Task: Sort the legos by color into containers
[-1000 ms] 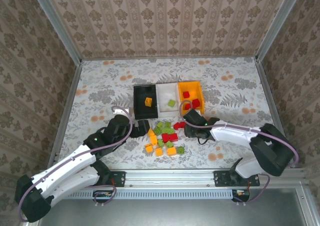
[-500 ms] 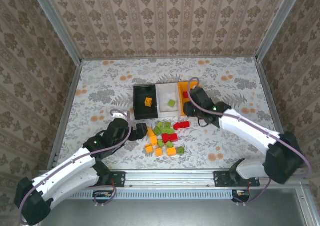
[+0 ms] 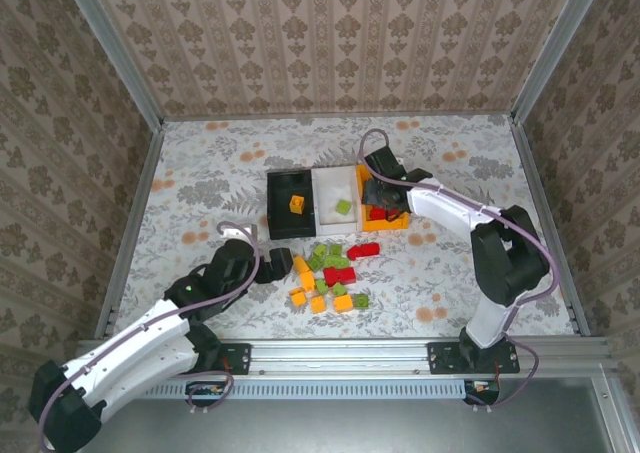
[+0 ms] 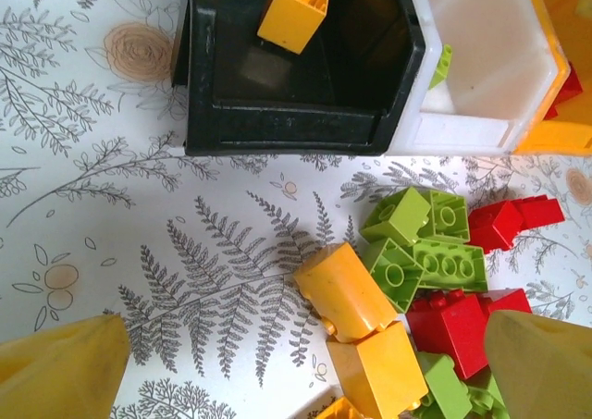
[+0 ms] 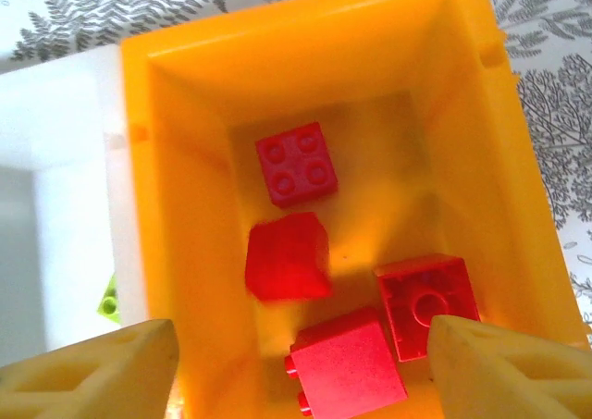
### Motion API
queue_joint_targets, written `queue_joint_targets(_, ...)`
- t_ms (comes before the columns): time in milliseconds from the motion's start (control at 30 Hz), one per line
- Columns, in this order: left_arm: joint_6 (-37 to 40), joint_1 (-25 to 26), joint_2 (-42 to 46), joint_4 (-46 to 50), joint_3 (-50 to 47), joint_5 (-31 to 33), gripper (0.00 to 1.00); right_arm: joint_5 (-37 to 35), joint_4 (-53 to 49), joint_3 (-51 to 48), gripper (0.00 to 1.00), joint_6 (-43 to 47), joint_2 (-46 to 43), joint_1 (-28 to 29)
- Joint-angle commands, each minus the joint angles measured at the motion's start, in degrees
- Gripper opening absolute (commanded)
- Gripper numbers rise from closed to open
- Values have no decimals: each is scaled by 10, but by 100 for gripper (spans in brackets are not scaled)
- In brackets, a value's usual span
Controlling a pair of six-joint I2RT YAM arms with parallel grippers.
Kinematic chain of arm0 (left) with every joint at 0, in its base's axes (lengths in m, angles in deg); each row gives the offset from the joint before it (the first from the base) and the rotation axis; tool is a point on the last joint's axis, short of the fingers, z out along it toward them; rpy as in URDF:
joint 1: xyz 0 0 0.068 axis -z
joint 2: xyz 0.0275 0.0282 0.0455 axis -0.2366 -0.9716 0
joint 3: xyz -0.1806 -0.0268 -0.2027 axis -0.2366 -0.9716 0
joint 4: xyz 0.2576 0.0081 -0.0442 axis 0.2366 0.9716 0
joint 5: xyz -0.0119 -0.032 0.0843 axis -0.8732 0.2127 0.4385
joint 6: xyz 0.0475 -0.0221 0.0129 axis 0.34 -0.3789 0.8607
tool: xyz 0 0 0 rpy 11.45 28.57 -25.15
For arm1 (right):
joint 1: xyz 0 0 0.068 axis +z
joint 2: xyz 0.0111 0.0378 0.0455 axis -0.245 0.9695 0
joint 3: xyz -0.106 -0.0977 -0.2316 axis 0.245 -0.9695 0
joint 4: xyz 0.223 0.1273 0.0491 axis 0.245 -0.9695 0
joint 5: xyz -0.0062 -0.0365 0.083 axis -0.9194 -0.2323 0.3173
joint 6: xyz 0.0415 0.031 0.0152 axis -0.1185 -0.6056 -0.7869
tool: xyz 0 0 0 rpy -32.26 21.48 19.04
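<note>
My left pincer (image 4: 302,325) is open; an orange-yellow plastic lego (image 4: 344,292) lies on the table (image 4: 120,206) just ahead, slanting, black plastic bin (image 4: 277,128) beyond. My right pincer (image 5: 301,331), open too, hovers over the orange plastic bin (image 5: 185,169) holding 4 red legos (image 5: 296,165).

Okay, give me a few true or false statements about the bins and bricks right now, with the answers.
1. The orange bin holds four red bricks. True.
2. The black bin holds a green brick. False: it holds an orange-yellow brick.
3. The right fingers grip a red brick. False: they are open, with nothing between them, above the orange bin.
4. Loose bricks lie on the table near the bins. True.
</note>
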Motion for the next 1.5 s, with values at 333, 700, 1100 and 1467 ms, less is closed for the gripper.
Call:
queue_joint_targets(333, 58, 6, -220, -69, 77, -63, 86, 21, 39, -153, 79, -17, -171, 56)
queue_joint_targets(700, 43, 16, -398, -80, 144, -68, 70, 5, 37, -221, 80, -19, -268, 59)
queue_joint_targets(1100, 31, 12, -355, -10, 103, -27, 53, 8, 48, -241, 81, -21, -279, 58)
queue_joint_targets(1467, 36, 10, -403, -32, 114, -44, 47, 8, 47, -246, 81, -25, -288, 58)
